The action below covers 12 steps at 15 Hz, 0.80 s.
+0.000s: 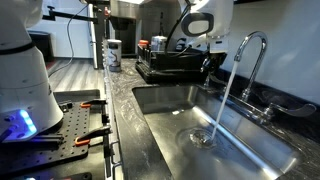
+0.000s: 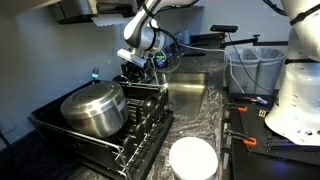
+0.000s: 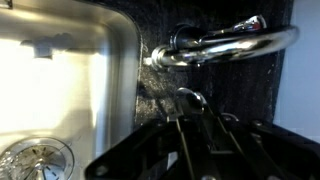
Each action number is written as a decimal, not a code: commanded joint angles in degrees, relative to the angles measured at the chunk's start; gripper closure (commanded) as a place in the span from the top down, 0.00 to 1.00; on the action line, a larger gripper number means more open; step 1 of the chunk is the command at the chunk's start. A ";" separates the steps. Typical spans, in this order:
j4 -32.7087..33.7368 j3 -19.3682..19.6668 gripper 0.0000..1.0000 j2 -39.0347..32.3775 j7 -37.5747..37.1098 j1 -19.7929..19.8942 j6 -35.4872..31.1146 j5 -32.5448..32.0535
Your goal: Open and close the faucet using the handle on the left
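Observation:
The faucet [image 1: 256, 52] is a tall chrome gooseneck at the back rim of the steel sink [image 1: 255, 150]. Water [image 1: 224, 98] runs from its spout into the basin. In the wrist view the spout [image 3: 240, 44] lies across the top, and the small chrome handle [image 3: 190, 97] sits just below it at my fingertips. My gripper [image 3: 192, 113] has its dark fingers drawn in around the handle. In both exterior views the gripper [image 1: 207, 62] [image 2: 138, 68] hangs low at the sink's end by the dish rack and hides the handle.
A black dish rack [image 1: 165, 68] stands beside the gripper; it holds a large steel pot [image 2: 95, 108]. A white cup [image 2: 192, 158] stands on the dark counter. The drain [image 3: 35, 160] is in the basin. My white robot base [image 1: 25, 85] stands on a side bench.

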State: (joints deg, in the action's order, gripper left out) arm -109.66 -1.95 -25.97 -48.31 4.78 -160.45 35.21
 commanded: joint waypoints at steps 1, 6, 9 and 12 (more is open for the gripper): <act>-6.54 -0.69 0.05 4.89 2.01 -0.39 -0.11 2.68; -5.51 -1.39 0.05 3.97 4.87 -0.30 -0.78 5.03; -5.14 -1.07 0.05 3.90 5.87 -0.64 -0.75 5.97; -5.20 -0.87 0.05 3.95 6.34 -0.85 -0.78 6.08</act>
State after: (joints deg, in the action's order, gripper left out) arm -110.53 -2.10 -25.60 -43.19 4.75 -161.70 38.58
